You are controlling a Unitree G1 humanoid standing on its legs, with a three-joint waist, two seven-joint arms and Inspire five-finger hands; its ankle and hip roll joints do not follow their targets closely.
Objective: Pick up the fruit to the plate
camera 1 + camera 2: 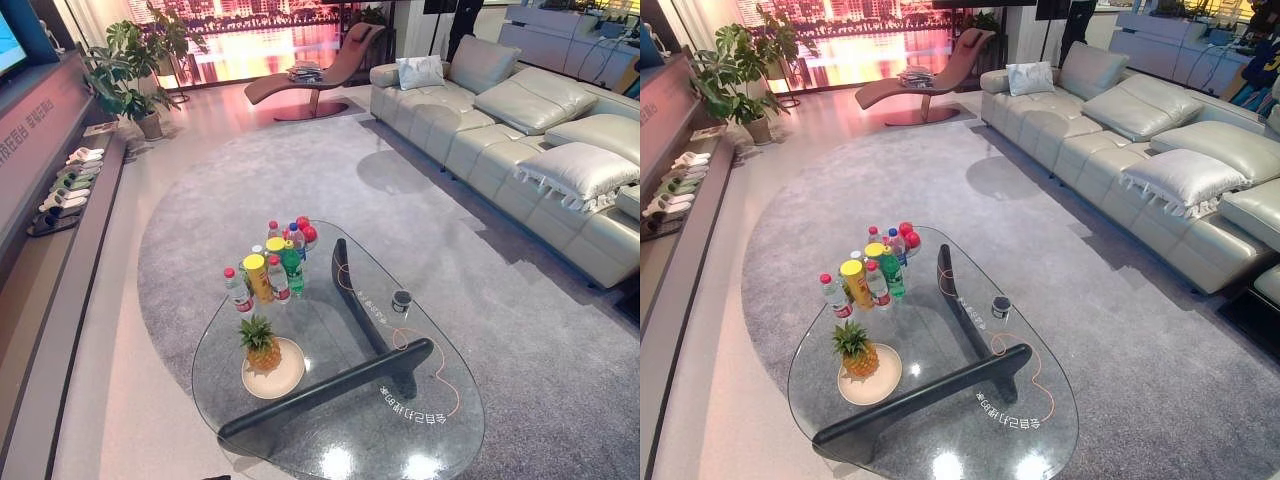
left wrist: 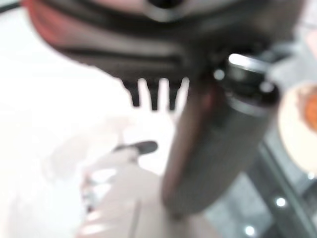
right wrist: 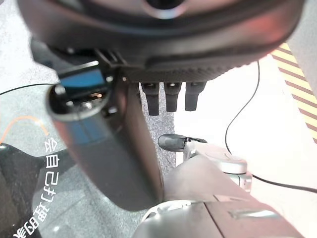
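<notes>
Left eye view: pineapple (image 1: 261, 345) on plate (image 1: 287, 383); wrist views: left hand (image 2: 218, 144), right hand (image 3: 104, 148) fingers straight.

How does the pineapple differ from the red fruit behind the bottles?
The pineapple is golden with a green leafy crown; the red fruit is smooth and round. The pineapple already stands on the plate at the near end; the red fruit sits behind the bottles. Both rest on the glass table.

Room bright, big lit screen with city skyline at far end. White glare spots on glass table (image 1: 340, 455). Soft shadows on grey rug (image 1: 400, 170) beside sofa (image 1: 500, 120). Left wrist view very blurry, floor washed out white.
</notes>
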